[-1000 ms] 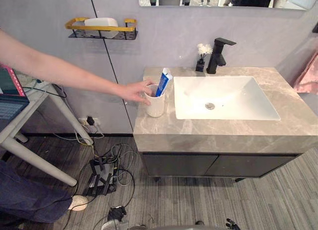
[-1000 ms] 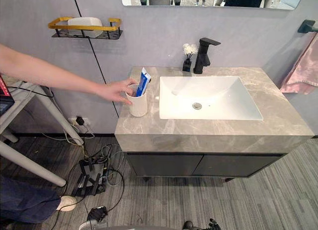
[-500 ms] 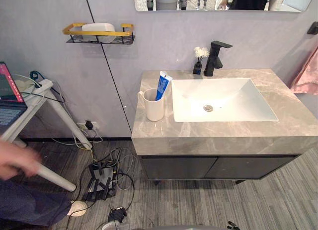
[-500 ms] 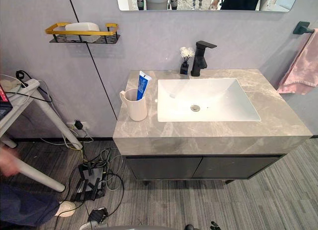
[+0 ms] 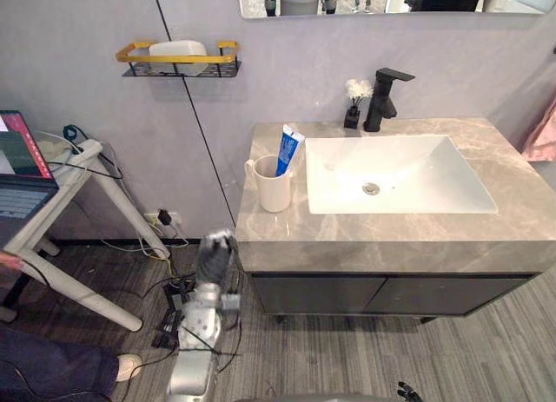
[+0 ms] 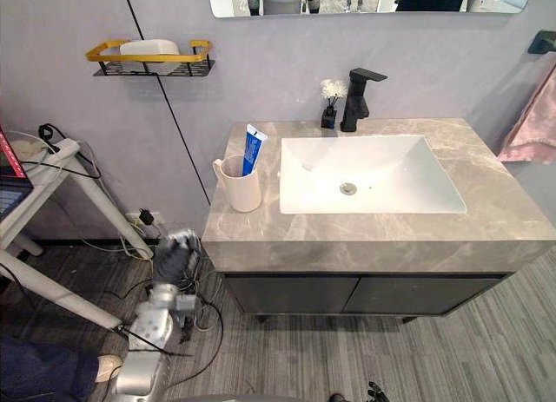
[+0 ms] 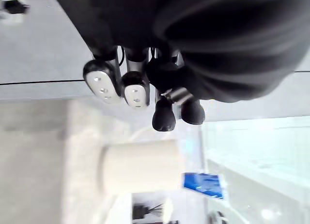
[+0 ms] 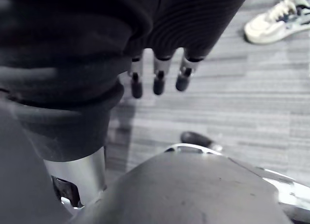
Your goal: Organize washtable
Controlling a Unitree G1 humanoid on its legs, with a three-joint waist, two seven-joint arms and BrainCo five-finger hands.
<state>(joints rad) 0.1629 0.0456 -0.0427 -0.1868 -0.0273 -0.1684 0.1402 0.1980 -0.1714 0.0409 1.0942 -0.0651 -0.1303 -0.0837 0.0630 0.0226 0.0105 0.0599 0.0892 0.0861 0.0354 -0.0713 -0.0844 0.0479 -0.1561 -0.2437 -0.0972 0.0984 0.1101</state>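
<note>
On desk beside sink: white handled cup upright, blue toothpaste tube inside. Left robot hand and right robot hand relaxed, empty.

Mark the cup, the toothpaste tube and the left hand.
cup (image 5: 274,190), left eye view, middle of its wall.
toothpaste tube (image 5: 287,148), left eye view, blue body above the rim.
left hand (image 5: 215,254), left eye view, dark cover.

Nothing I can read: the blue toothpaste tube, in the cup by the washtable's left edge, bears illegible print.
</note>
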